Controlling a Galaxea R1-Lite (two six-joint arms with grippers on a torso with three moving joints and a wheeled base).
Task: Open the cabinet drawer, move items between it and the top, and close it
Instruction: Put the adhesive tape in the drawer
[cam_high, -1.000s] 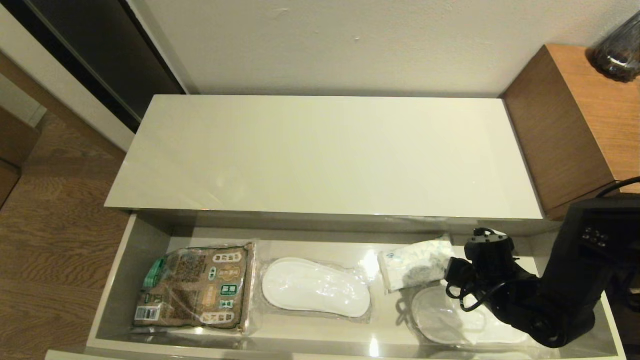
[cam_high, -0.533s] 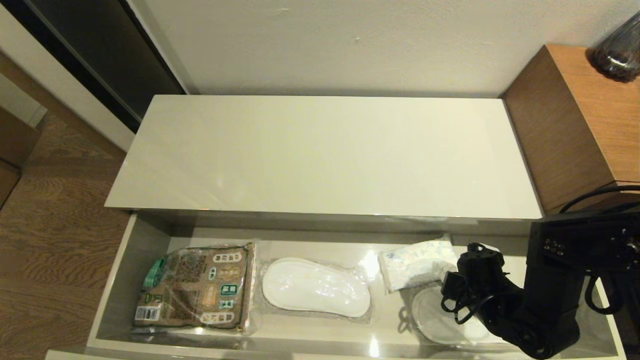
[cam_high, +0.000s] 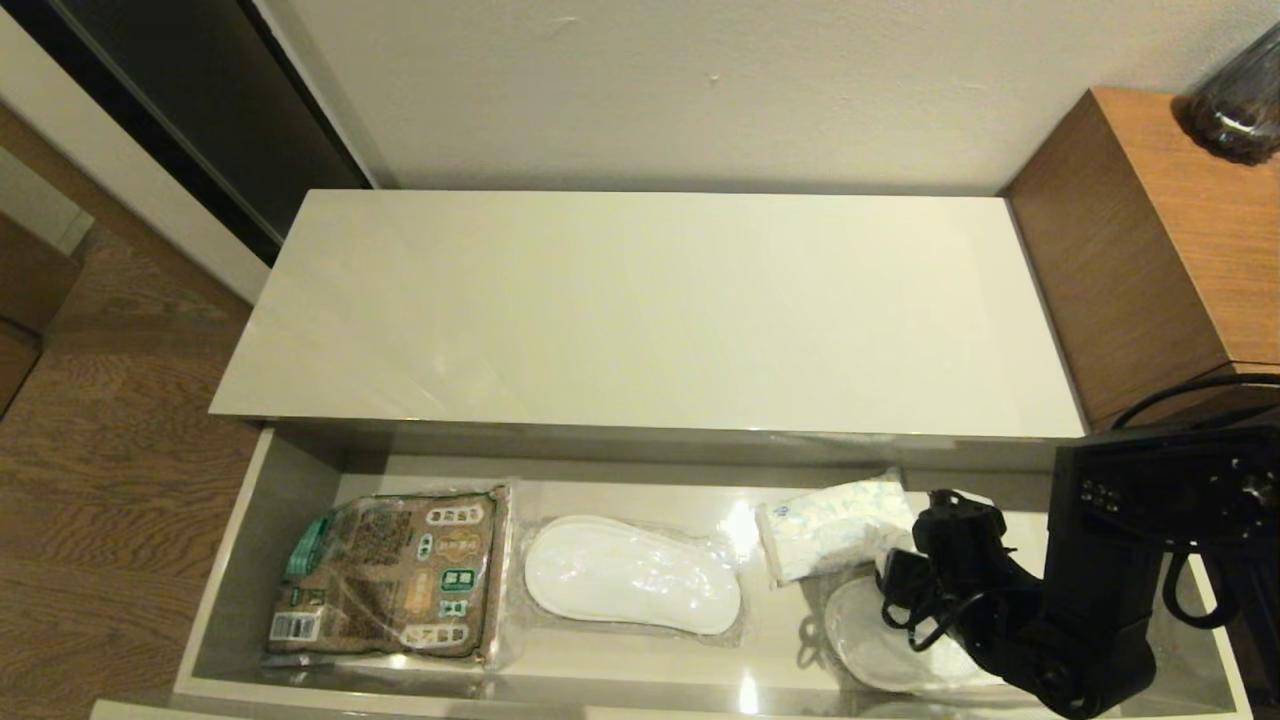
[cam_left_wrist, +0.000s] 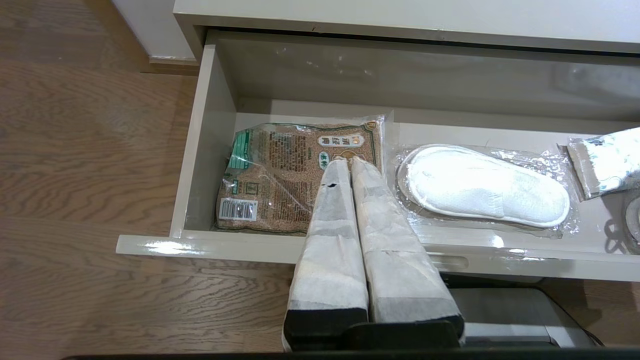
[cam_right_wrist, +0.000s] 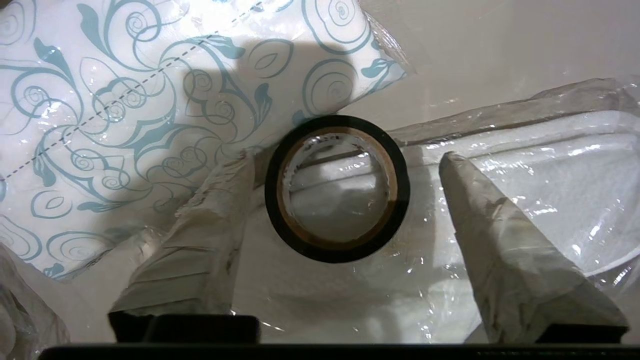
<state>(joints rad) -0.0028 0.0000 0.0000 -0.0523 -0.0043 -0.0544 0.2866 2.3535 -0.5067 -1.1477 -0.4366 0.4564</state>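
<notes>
The cabinet drawer (cam_high: 235, 540) stands pulled out, grey inside. The glossy cream top (cam_high: 650, 310) is bare. My right gripper (cam_right_wrist: 345, 157) is low in the drawer's right end, open, with one finger (cam_right_wrist: 215, 215) on each side of the black tape roll (cam_right_wrist: 337, 187). The roll lies flat on a bagged slipper and touches neither finger. The white packet with blue-green print (cam_high: 830, 528) (cam_right_wrist: 125, 110) lies right beside it. In the head view the right arm (cam_high: 1080, 600) hides the roll. My left gripper (cam_left_wrist: 348, 160) is shut and empty, in front of the drawer's left half.
A brown-and-green printed packet (cam_high: 390, 575) lies at the drawer's left end. One white slipper in a clear bag (cam_high: 630, 575) is mid-drawer and another (cam_high: 870, 640) is under the right gripper. A taller brown wooden unit (cam_high: 1150, 250) stands on the right.
My right gripper has sunk a little lower into the drawer over the right slipper, and its forearm has swung inward to the left. The items have not moved.
</notes>
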